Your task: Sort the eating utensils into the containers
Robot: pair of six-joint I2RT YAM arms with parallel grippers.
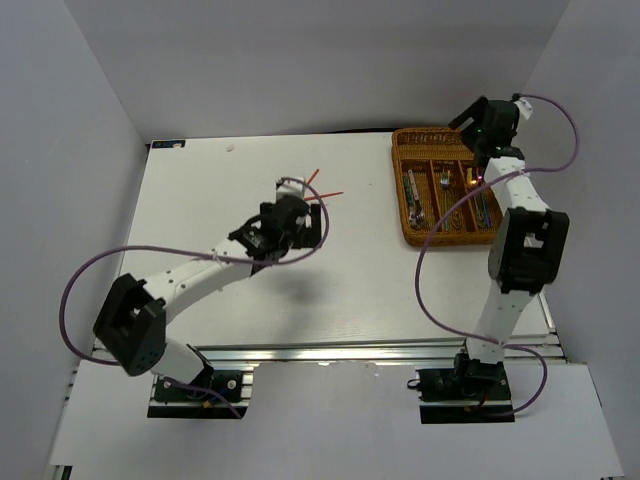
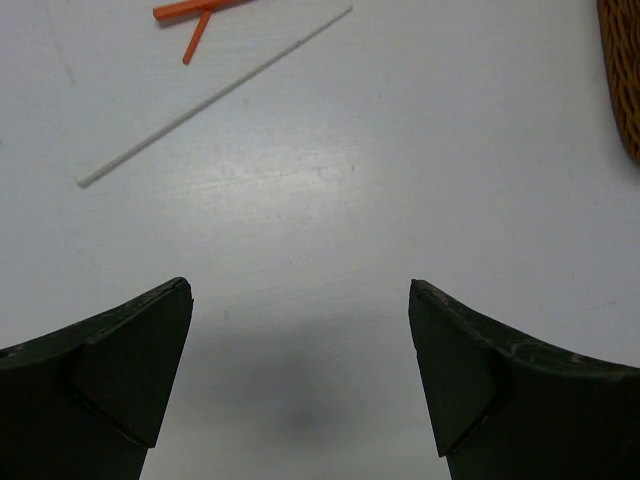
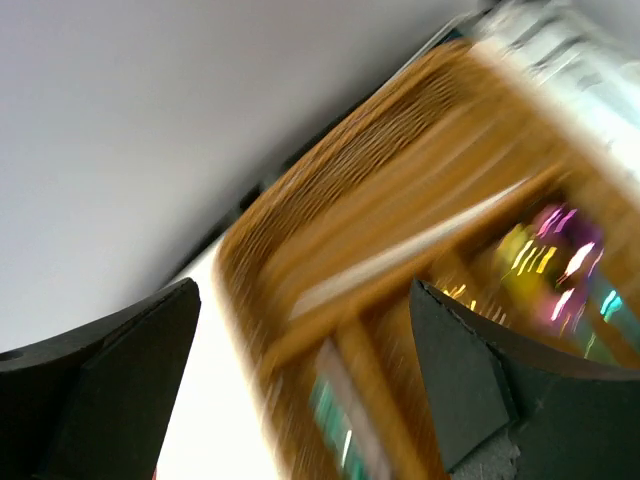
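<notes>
The brown wicker tray stands at the far right of the table, with cutlery lying in its long slots. Two red chopsticks lie crossed at mid-table, and they show in the left wrist view beside a thin white chopstick. My left gripper hovers just short of them, open and empty. My right gripper is open and empty over the tray's far end. Its blurred view shows the tray, a pale chopstick in the crosswise slot, and iridescent spoons.
White walls enclose the table on the left, back and right. The tray's rim shows at the right edge of the left wrist view. The right arm's cable loops over the tray's near end.
</notes>
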